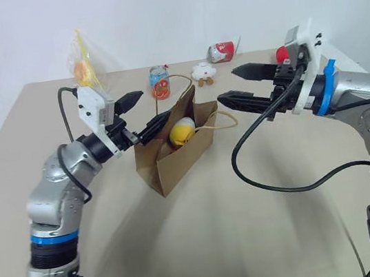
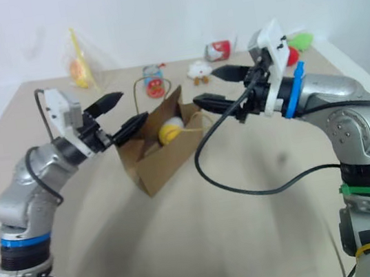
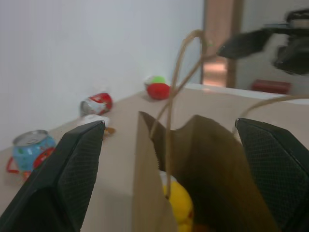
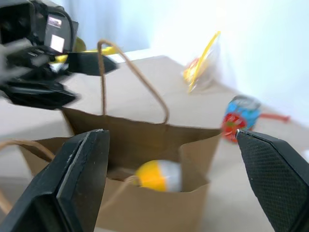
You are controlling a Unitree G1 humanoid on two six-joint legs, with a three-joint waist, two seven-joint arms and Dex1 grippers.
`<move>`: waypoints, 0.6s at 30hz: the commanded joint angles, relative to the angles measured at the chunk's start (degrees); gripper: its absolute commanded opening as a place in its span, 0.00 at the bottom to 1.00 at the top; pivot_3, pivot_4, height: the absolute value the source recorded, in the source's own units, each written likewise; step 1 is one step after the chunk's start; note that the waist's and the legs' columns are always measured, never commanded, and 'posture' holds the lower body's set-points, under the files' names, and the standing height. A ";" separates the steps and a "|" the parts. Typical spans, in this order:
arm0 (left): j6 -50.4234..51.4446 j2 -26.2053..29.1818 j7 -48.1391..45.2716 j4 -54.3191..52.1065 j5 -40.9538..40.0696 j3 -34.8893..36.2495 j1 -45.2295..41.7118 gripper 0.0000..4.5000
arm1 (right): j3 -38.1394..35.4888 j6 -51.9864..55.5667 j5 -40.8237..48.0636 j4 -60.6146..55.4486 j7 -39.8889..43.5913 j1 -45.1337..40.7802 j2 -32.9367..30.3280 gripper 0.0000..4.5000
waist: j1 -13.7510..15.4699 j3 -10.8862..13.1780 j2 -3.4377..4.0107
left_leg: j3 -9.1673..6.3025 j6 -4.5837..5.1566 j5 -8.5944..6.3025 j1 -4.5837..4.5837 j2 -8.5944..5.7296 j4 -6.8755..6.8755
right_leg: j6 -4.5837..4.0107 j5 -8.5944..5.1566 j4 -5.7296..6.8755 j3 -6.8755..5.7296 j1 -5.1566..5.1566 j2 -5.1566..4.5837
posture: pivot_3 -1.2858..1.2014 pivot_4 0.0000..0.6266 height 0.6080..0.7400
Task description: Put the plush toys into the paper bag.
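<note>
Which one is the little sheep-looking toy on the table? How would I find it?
Start at the brown paper bag standing in the middle of the table, then look past it to the far edge by the wall. There, between a blue drink can and a tipped red-and-white can, sits the small white plush. It is the only fluffy white thing there, with brown feet.

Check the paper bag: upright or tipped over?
Upright. The paper bag stands on the table with its mouth open upward, the white and yellow ball visible inside.

Probably a lab: bare table point(image 1: 256, 239), blank white wall point(image 1: 152, 11).
</note>
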 commanded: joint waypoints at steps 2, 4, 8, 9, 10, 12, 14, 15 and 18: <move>5.11 3.94 -1.71 -6.04 -6.83 4.04 3.17 1.00 | -3.25 -0.16 0.91 -1.12 7.98 2.03 -8.10 0.89 | 0.05 0.00 0.00 | 0.00 0.00 0.00 0.01 -0.01 -0.01 | -0.02 -0.02 0.00 -0.01 0.00 -0.02 | 0.52 0.24 1.00; 6.76 4.98 -1.73 -7.38 -8.90 4.89 4.16 1.00 | -3.70 1.71 2.04 -1.30 11.34 3.59 -11.83 0.78 | 0.12 0.01 0.01 | -0.01 0.00 0.00 0.02 -0.01 -0.01 | -0.02 -0.02 -0.01 -0.02 0.02 -0.04 | 0.52 0.24 1.00; 7.98 7.19 -2.03 -9.63 -11.27 6.66 7.02 1.00 | -3.72 5.59 6.77 -5.87 16.54 7.38 -16.31 0.37 | 0.09 0.01 0.01 | -0.02 0.00 0.00 0.04 -0.03 -0.01 | -0.05 -0.05 -0.01 -0.06 0.03 -0.07 | 0.52 0.24 1.00; 7.00 7.48 -2.03 -9.91 -10.53 7.01 7.99 1.00 | -3.27 6.44 7.91 -7.39 15.97 7.52 -15.72 0.27 | -0.18 0.01 0.01 | 0.00 0.00 0.00 0.07 -0.03 -0.01 | -0.05 -0.04 0.00 -0.04 0.03 -0.07 | 0.52 0.24 1.00; 6.21 7.74 -2.20 -10.32 -10.06 7.41 9.22 1.00 | -2.31 7.49 9.03 -9.08 14.79 7.55 -14.53 0.14 | -0.23 0.01 0.01 | 0.04 -0.01 -0.01 0.14 0.02 -0.02 | -0.06 -0.05 0.01 -0.04 0.05 -0.04 | 0.52 0.24 1.00; 2.84 8.18 -3.03 -11.30 -6.90 7.06 11.64 1.00 | 0.25 8.01 9.46 -12.11 13.37 8.35 -12.52 0.02 | -0.47 0.01 0.00 | 0.03 -0.01 0.00 0.19 0.05 -0.04 | -0.07 -0.05 0.04 -0.04 0.06 -0.01 | 0.52 0.24 1.00; 0.51 7.68 -2.54 -11.49 -5.32 7.12 13.39 1.00 | 2.82 8.10 9.05 -14.56 12.27 9.16 -10.64 0.02 | -0.28 0.02 0.00 | -0.02 -0.04 0.02 0.26 0.13 -0.04 | -0.09 -0.06 0.08 -0.08 0.10 0.08 | 0.52 0.24 1.00; -0.42 7.23 -2.07 -11.42 -4.87 7.33 13.91 1.00 | 4.02 7.94 8.73 -15.43 11.59 9.24 -9.58 0.02 | -0.20 0.02 0.00 | -0.09 -0.11 0.06 0.25 0.13 -0.05 | -0.10 -0.07 0.10 -0.13 0.09 0.09 | 0.52 0.24 1.00; -3.00 6.42 -1.44 -11.63 -3.01 7.48 15.90 1.00 | 9.84 6.32 5.41 -16.67 7.13 8.56 -3.77 0.02 | 0.06 0.01 0.00 | -0.08 -0.13 0.08 0.24 0.13 -0.06 | -0.11 -0.07 0.10 -0.13 0.09 0.09 | 0.52 0.24 1.00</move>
